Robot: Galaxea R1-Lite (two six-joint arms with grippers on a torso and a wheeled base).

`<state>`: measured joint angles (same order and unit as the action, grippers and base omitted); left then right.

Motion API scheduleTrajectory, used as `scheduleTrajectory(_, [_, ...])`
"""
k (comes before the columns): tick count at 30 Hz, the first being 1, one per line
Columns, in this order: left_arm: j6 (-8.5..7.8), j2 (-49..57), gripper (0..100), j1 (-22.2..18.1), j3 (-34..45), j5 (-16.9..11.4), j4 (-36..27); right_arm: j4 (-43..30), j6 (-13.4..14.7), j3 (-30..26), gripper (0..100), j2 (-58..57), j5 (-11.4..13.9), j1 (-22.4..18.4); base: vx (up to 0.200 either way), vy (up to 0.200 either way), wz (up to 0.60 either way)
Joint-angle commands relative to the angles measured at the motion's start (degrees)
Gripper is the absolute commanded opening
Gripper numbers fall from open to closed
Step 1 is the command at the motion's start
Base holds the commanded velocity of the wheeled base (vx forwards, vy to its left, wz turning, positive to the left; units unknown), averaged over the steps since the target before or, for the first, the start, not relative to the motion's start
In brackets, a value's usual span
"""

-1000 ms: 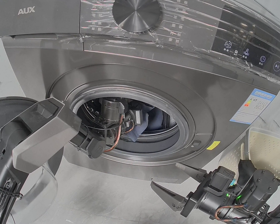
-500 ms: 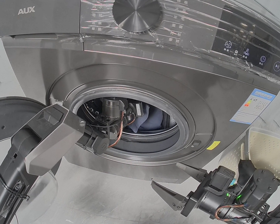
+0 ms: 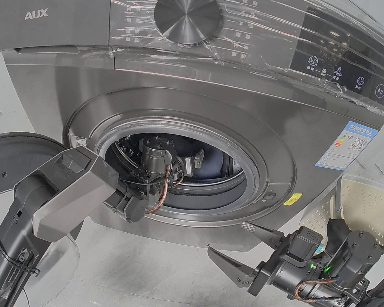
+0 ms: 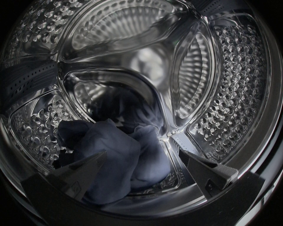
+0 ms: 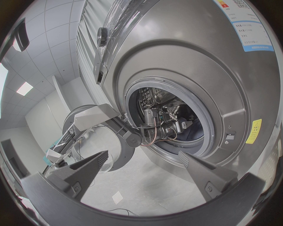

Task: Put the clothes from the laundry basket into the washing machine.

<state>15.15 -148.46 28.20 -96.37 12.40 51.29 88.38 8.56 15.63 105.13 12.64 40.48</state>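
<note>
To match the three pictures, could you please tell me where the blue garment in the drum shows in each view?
Head view: the blue garment lies deep in the door opening, behind the left arm's wrist.
Left wrist view: the garment is heaped low in the drum, just beyond the open left gripper.
Right wrist view: the garment shows dark, low in the opening, beyond the left gripper.
Shared landmark: the drum's perforated wall.

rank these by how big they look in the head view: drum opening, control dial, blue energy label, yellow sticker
1. drum opening
2. control dial
3. blue energy label
4. yellow sticker
This is apparent size only; the wide lens distorts things near the edges, though the gaps look clear.
</note>
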Motion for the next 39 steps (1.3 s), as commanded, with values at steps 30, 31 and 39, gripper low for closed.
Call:
scheduleTrajectory(30, [-2.58,67.6,100,22.25,78.61,-0.97,14.63,-0.67,0.06,-15.63,100,-17.86,-5.17,-7.61,0.0,0.0,0.0])
scheduleTrajectory(31, [-3.55,71.29,100,21.02,80.46,-0.88,14.28,-1.11,0.06,-15.63,100,-19.44,-5.52,-8.93,0.0,0.0,0.0])
scheduleTrajectory(39, [-6.36,85.62,100,14.25,87.84,-1.06,8.57,-9.63,-0.21,-15.63,100,-24.89,-6.49,-12.1,-0.075,0.0,0.0])
